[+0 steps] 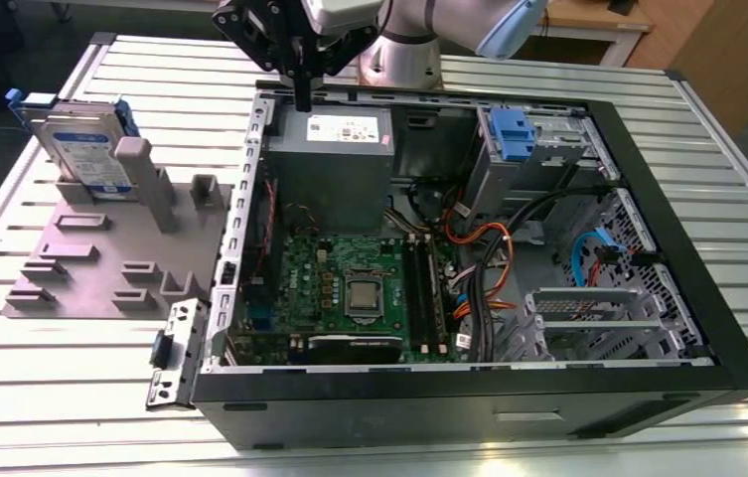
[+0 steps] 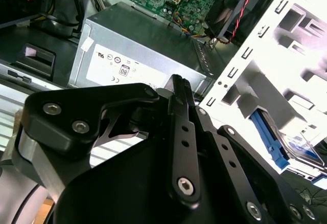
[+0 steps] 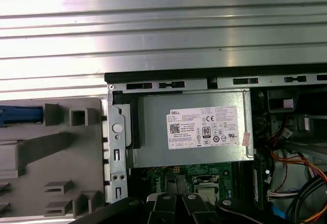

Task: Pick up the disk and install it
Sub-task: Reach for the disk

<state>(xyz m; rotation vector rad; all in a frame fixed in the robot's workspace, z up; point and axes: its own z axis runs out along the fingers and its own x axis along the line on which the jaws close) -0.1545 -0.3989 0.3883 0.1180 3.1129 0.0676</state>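
Note:
The disk (image 1: 82,149), a silver drive with a blue-and-white label and blue rails, stands upright in a grey fixture (image 1: 95,253) at the exterior view's left, outside the computer case. My gripper (image 1: 303,97) hangs shut and empty above the case's far wall, over the power supply and well to the exterior view's right of the disk. In the second wrist view the fingers (image 2: 180,93) are pressed together, and the disk (image 2: 301,150) sits off to one side. In the first wrist view the disk's blue rail (image 3: 20,115) shows at the picture's edge.
An open computer case (image 1: 691,248) lies on the slatted aluminium table (image 1: 745,179). Inside are a grey power supply (image 1: 334,149) with a white sticker, a green motherboard (image 1: 347,288), cable bundles (image 1: 493,248) and a drive cage with a blue latch (image 1: 513,134).

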